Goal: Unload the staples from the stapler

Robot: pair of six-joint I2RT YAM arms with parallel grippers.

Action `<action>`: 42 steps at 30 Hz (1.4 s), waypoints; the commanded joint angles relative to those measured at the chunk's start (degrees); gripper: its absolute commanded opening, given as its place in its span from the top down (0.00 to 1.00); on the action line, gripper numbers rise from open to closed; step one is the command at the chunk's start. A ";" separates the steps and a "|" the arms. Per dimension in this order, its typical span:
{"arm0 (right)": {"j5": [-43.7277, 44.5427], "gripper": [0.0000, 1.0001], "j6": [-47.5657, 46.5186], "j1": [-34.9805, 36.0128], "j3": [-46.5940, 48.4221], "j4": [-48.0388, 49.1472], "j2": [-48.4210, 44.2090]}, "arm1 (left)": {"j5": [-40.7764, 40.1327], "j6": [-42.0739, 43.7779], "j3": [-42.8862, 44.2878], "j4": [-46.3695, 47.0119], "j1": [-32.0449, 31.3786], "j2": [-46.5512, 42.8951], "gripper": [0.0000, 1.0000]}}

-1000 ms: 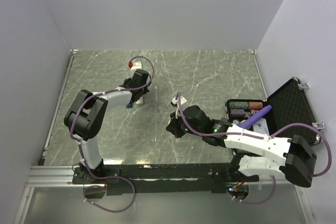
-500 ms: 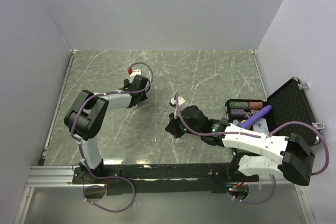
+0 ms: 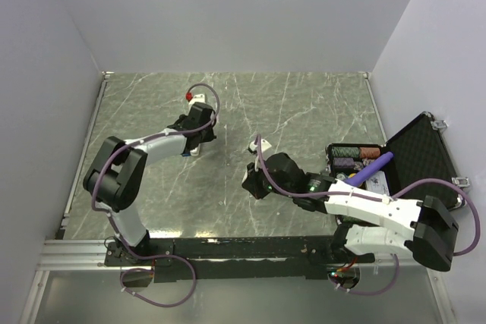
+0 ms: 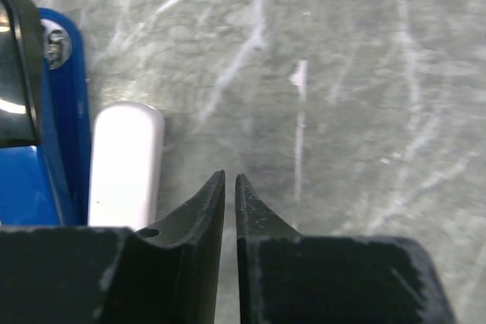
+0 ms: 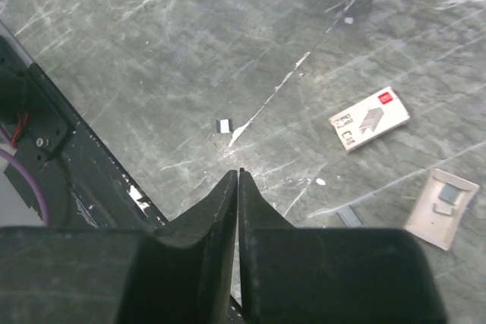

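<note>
The stapler, blue with a black top, lies at the left edge of the left wrist view, with a pale white bar beside it. In the top view only a bit of blue shows under my left arm. My left gripper is shut and empty, just right of the white bar and close above the table; it also shows in the top view. My right gripper is shut, raised above the table middle. A short staple piece lies ahead of it.
A staple box, a pale small tray and a loose staple strip lie right of my right gripper. The red-and-white item at my left gripper is its own camera mount and cable plug. An open black case with chips and a purple pen stands at the right.
My left arm's elbow has swung down and to the left, while its gripper stayed by the stapler and white bar. My right arm has hardly moved.
</note>
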 commanded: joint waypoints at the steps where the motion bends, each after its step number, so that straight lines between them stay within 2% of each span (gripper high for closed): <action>1: 3.72 0.84 -0.80 0.28 1.29 -1.69 -3.49 | 3.18 -1.48 2.65 -0.43 -2.22 -4.79 0.81; 7: 7.15 0.62 -1.67 0.19 1.47 -4.59 -5.60 | 2.83 -1.13 3.80 -4.12 -6.44 -8.13 0.63; 18: 12.69 0.40 -1.76 -1.13 3.05 -12.67 -5.43 | 11.43 -0.07 -0.41 -7.64 -8.47 -20.07 0.48; 19: 13.13 0.39 -1.50 -1.39 3.23 -13.46 -5.34 | 12.57 0.27 -0.94 -7.99 -8.56 -21.30 0.40; 29: 8.30 0.36 0.44 -9.74 2.17 -16.46 -2.89 | 17.95 3.79 -3.06 -16.25 -9.00 -32.64 0.35; 34: 5.57 0.40 -1.59 -9.92 3.49 -17.59 1.24 | 18.30 5.64 -4.37 -18.89 -8.91 -36.95 0.35; 42: -0.14 0.45 -6.50 -8.26 5.59 -18.56 5.46 | 23.22 6.86 -7.18 -17.57 -9.00 -42.85 0.33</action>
